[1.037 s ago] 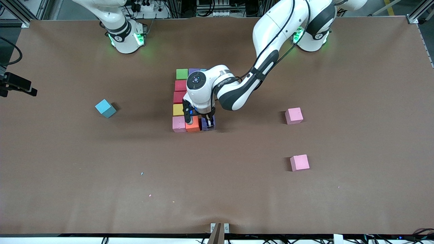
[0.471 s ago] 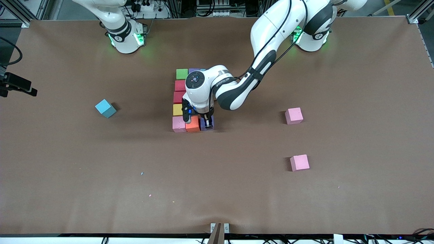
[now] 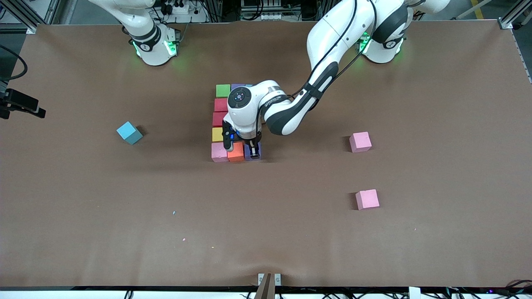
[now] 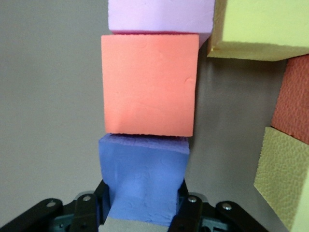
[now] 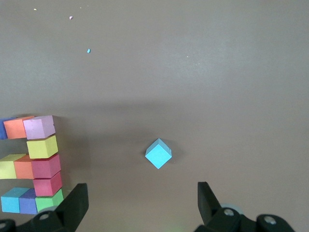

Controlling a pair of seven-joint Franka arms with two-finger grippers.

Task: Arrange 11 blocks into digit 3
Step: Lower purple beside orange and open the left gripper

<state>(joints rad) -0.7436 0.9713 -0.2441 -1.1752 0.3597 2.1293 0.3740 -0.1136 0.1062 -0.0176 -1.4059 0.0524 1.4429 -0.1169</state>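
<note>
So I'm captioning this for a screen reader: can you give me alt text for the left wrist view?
The left gripper is shut on a purple block, set on the table against an orange block. A pink block continues the row, with yellow and red blocks beside it.

No readable text, labels, brands, numbers or signs anywhere; faint lettering on the left arm's wrist too small to read.
</note>
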